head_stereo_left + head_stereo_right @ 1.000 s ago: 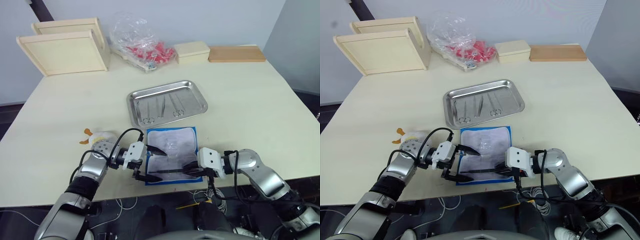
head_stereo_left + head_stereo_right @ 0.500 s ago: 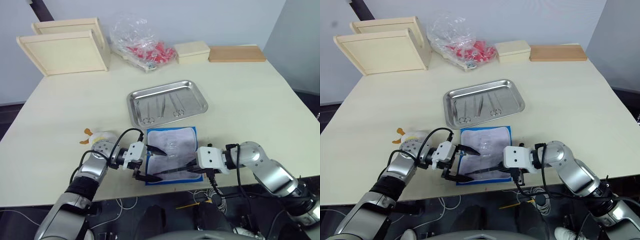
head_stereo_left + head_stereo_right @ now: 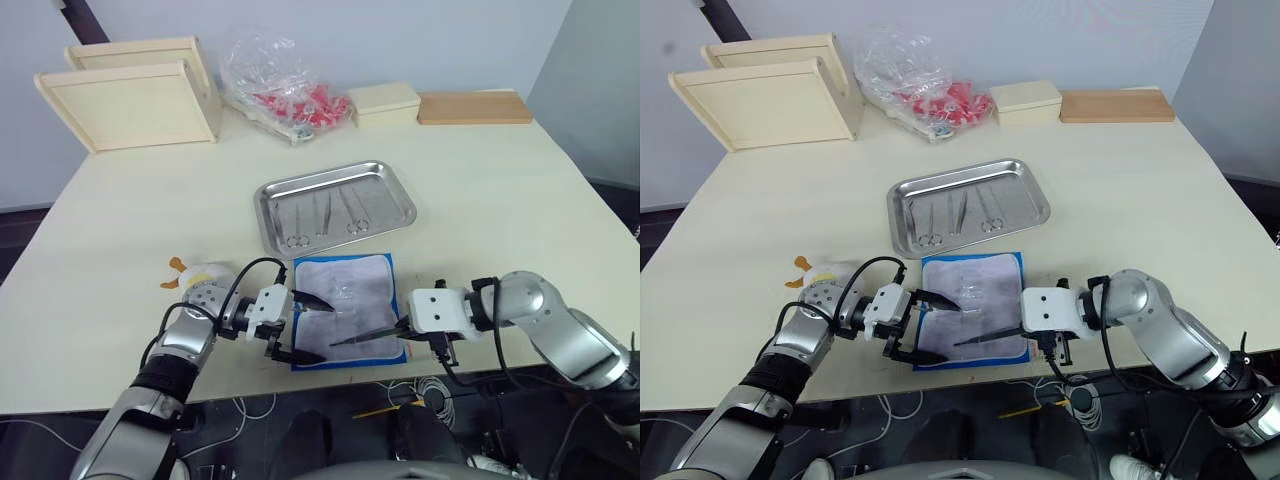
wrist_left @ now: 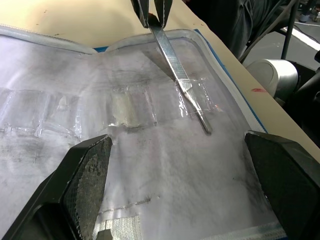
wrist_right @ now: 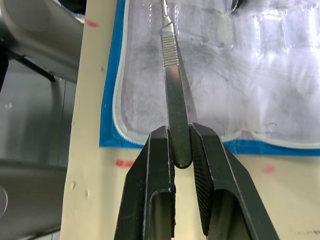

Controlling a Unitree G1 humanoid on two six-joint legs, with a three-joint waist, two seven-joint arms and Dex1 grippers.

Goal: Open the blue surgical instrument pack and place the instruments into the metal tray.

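Right gripper point(image 5: 181, 150) pinched narrow on the butt end of one slim flat instrument point(image 5: 172, 85), tip over the lining of the blue surgical instrument pack point(image 3: 345, 310), low centre of frame. Left gripper point(image 3: 300, 328) spread wide over the pack's left edge, holding nothing. Metal tray point(image 3: 335, 205) just above, already holding several instruments. Risk: thin end-grip, so the blade could pivot or slip out mid-carry, or snag a clear sleeve.
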